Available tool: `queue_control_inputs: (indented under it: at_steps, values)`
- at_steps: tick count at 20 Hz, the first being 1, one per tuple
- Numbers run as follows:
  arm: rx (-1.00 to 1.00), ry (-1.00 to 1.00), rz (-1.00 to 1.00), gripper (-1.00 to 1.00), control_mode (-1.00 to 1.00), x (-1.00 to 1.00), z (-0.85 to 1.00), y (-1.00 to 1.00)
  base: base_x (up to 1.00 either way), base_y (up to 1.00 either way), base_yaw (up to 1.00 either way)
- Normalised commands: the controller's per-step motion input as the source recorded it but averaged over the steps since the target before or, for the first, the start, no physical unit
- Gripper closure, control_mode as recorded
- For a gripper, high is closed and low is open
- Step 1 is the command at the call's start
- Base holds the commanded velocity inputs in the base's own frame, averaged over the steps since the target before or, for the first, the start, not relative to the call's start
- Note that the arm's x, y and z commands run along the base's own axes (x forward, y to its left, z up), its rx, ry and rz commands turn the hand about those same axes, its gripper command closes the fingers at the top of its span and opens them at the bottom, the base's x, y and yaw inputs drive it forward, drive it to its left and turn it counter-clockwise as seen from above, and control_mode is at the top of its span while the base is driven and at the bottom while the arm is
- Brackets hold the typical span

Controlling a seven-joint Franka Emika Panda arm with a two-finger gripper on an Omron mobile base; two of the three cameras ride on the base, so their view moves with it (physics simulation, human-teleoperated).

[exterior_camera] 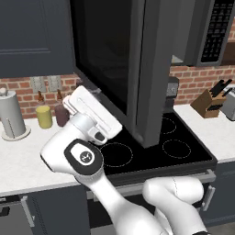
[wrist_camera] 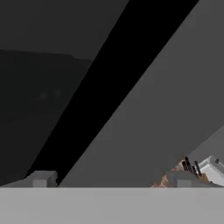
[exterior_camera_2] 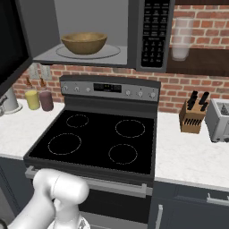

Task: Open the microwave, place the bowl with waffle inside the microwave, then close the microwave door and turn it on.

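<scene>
A: Microwave door [exterior_camera: 114, 59], left base view?
B: Swung wide open over the stove [exterior_camera: 179, 147]; the white hand sits just beside its lower edge.

A: Right base view?
B: 1 bowl [exterior_camera_2: 84, 42] inside the microwave [exterior_camera_2: 96, 31].

A: Hand view?
B: Gripper [wrist_camera: 111, 179] spread open, empty, facing the door.

The microwave door [exterior_camera: 117, 64] stands swung wide open over the black stove [exterior_camera: 160, 147]. The white arm's hand [exterior_camera: 92, 114] sits just beside the door's lower edge. Yellow jar [exterior_camera: 44, 116] and maroon jar [exterior_camera: 61, 114] stand on the worktop [exterior_camera: 23, 160].
</scene>
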Motion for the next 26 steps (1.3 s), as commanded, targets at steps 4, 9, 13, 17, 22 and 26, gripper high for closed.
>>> queue_control_inputs:
  at_steps: [4,9,13,17,22,26]
  values:
    - [0.24,0.00,0.11,-1.00,-1.00,0.00,0.19,-0.97,0.00,0.00,0.00]
    - [0.24,0.00,0.07,-1.00,-1.00,0.04,0.10,-0.91,0.00,0.00,0.00]
    - [0.22,0.00,0.05,-1.00,-1.00,0.30,0.07,-0.72,0.00,0.00,0.00]
    - [0.22,0.00,0.12,-1.00,-1.00,0.62,0.00,-0.62,0.00,0.00,0.00]
    - [0.20,0.00,0.20,-1.00,-1.00,0.89,0.00,-0.36,0.00,0.00,0.00]
    - [0.16,0.00,0.24,-1.00,-1.00,0.95,0.04,-0.13,0.00,0.00,0.00]
